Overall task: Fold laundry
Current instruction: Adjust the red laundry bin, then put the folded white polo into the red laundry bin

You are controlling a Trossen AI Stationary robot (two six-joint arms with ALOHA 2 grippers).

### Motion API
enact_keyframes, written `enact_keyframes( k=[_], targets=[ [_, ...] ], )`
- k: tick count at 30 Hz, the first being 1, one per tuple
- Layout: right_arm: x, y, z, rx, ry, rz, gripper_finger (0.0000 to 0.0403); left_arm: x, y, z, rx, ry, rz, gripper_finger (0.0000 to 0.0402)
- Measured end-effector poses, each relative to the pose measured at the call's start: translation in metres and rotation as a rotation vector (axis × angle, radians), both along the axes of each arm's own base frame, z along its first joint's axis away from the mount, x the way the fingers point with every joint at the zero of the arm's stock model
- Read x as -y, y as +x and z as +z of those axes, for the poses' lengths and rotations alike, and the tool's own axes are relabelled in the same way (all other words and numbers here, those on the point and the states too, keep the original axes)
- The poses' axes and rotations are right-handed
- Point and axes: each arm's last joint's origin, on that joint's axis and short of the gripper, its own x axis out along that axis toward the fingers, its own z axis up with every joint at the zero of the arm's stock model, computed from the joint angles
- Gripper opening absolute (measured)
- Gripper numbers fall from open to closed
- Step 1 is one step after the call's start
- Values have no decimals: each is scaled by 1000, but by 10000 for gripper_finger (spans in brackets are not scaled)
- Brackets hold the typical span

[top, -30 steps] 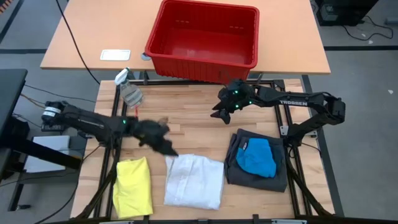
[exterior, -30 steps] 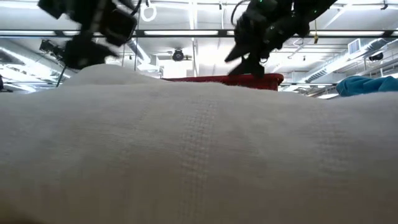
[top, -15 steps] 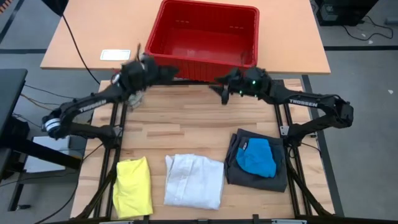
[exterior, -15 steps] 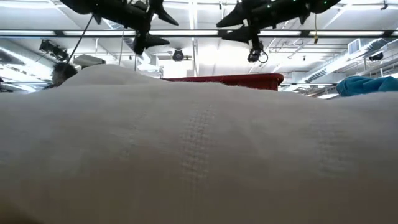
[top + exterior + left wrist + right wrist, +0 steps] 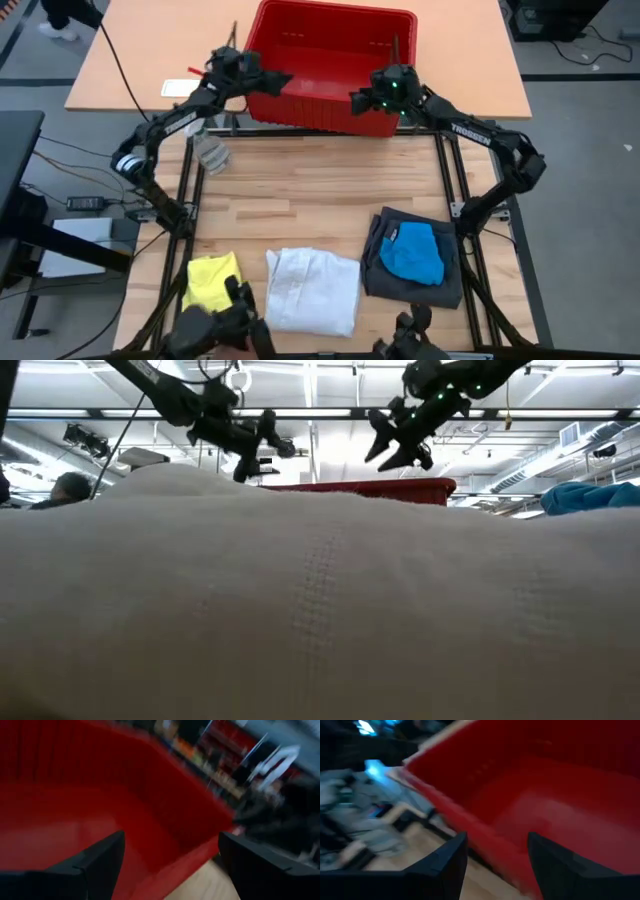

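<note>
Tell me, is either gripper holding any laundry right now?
No. The left gripper and right gripper both hang open and empty at the red basket.

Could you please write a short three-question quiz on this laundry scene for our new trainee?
1. True or false: the red basket holds a garment.
2. Which garment lies on top of the dark grey shorts? A) yellow shirt B) bright blue piece C) white garment
3. Fill in: the left tool and the right tool both hover at the near rim of the ____.

Key
1. False: its floor is bare.
2. B.
3. Basket; both tools are empty, and the left tool's fingers stand wide open.
</note>
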Motion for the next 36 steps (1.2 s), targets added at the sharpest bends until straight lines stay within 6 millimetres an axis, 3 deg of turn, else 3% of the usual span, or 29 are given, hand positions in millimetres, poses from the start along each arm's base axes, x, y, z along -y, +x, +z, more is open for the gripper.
enact_keyframes(
  k=[3,7,12,15,19,24,29,31,34,36],
  targets=[
    [9,1,-5,-53,34,-37,202,-12,4,-16,-85,-56,-16,325],
    [9,0,-16,-93,126,-50,193,-12,8,-31,-193,-58,-58,325],
    [-11,-14,-22,-106,441,-46,181,16,21,-46,-326,-181,-193,325],
    [-25,-20,-15,-88,524,-24,174,37,33,-57,-422,-245,-287,325],
    [-33,-25,6,-25,425,-16,170,66,54,-67,-506,-246,-449,325],
    [-23,-30,7,-55,324,-26,169,77,73,-77,-530,-217,-518,325],
    [-7,-28,-8,-110,328,67,169,70,75,-74,-479,-239,-439,325],
    [-5,-24,-4,-96,248,195,169,64,71,-71,-493,-239,-350,325],
    [-5,-19,5,-28,123,398,169,54,65,-82,-582,-265,-221,325],
    [-6,-16,12,27,56,514,169,50,62,-70,-565,-209,-197,325]
  ],
)
